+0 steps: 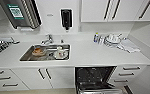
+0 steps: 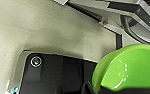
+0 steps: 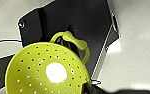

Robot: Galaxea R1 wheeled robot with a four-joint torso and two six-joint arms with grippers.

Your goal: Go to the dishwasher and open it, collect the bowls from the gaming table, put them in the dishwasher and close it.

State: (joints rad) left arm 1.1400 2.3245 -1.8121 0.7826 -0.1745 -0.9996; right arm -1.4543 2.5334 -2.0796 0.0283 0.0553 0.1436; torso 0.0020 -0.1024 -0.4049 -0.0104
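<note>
The dishwasher stands open under the white counter, showing its dark inside and a rack, with the door folded down toward me. In the left wrist view a bright green bowl sits close to the camera over pale floor, and my left gripper is shut on its rim. In the right wrist view a yellow-green bowl with small holes and a looped handle hangs above the dark plate, held at its edge by my right gripper. The gaming table is out of view.
A steel sink with dishes in it lies left of the dishwasher. White dishes and a cloth sit at the counter's back right. Drawers flank the dishwasher on the right, and cabinet doors on the left.
</note>
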